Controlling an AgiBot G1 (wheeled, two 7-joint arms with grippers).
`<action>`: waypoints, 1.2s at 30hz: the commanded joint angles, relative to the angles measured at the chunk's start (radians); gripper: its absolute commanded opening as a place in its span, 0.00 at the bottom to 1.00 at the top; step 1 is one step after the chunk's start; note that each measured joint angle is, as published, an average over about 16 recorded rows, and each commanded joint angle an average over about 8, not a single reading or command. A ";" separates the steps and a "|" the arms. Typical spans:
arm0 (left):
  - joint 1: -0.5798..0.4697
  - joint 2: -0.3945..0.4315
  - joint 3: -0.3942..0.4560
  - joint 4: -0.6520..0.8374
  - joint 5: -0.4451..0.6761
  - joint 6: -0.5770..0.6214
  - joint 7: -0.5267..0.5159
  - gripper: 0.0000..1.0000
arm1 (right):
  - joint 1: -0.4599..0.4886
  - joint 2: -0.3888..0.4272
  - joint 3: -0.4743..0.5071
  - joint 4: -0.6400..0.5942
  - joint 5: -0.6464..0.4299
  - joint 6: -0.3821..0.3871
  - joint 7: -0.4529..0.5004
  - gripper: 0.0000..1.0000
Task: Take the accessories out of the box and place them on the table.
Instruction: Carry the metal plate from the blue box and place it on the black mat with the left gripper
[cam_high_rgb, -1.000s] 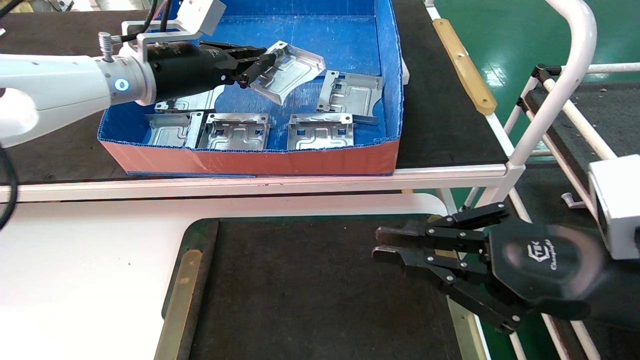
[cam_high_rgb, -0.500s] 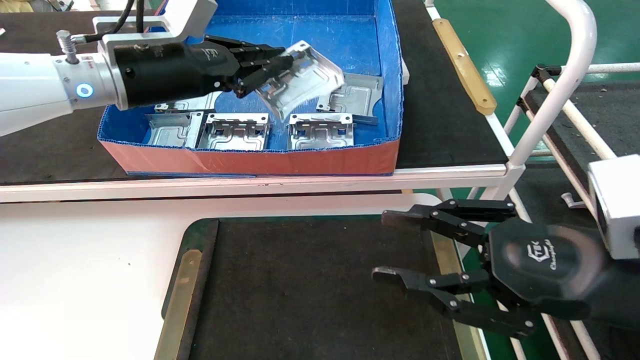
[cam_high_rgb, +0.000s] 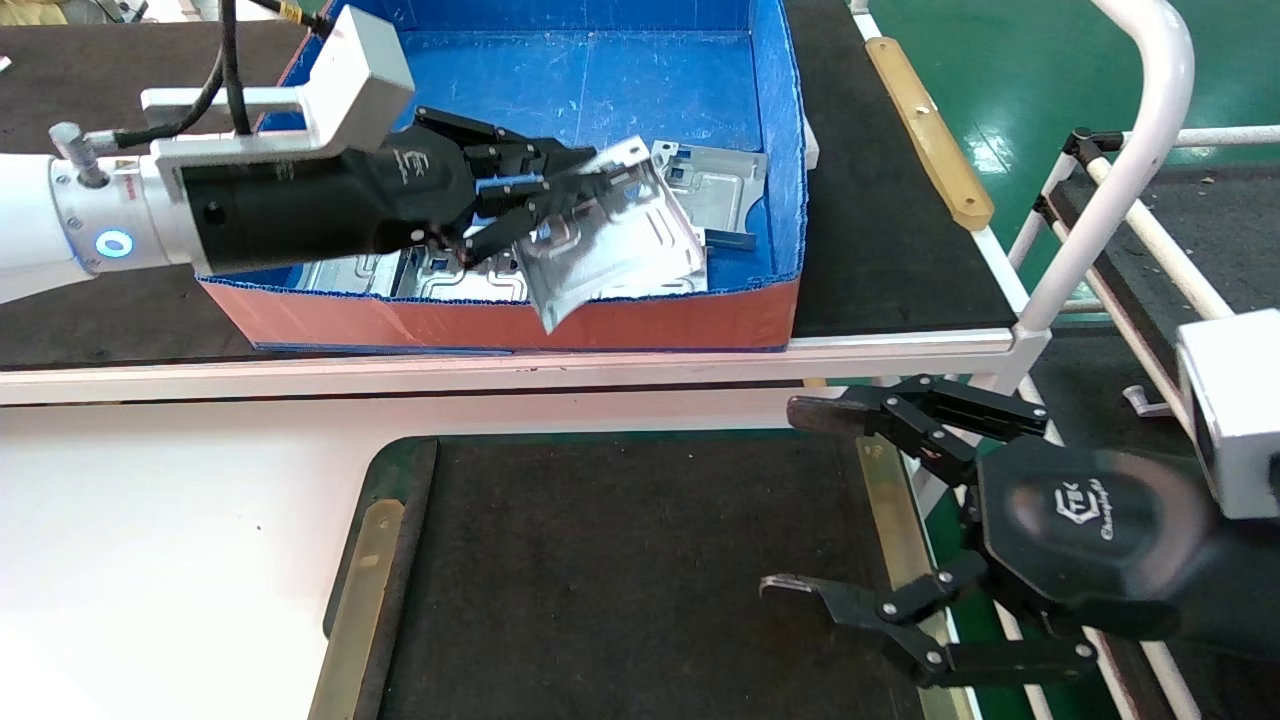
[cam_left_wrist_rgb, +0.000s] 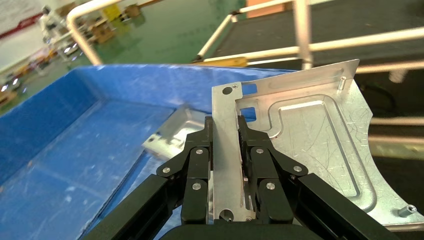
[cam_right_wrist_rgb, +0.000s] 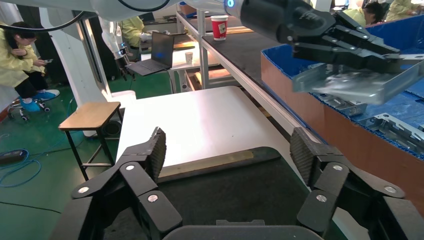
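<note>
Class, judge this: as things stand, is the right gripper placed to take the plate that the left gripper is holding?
Probably not yet. The right gripper hangs open over the table, while the plate, clamped in the left gripper, is above the box's front wall.

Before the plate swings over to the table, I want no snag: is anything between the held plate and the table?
The left gripper holds the plate over the box's orange front wall; the bench's white edge lies beyond. The right gripper hangs open over the table's right side; the rest looks bare.
</note>
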 joint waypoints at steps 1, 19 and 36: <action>0.014 -0.011 -0.001 -0.029 -0.005 0.021 0.008 0.00 | 0.000 0.000 0.000 0.000 0.000 0.000 0.000 1.00; 0.181 -0.119 -0.017 -0.416 -0.069 0.112 -0.063 0.00 | 0.000 0.000 0.000 0.000 0.000 0.000 0.000 1.00; 0.419 -0.161 0.009 -0.843 -0.024 -0.038 -0.206 0.00 | 0.000 0.000 0.000 0.000 0.000 0.000 0.000 1.00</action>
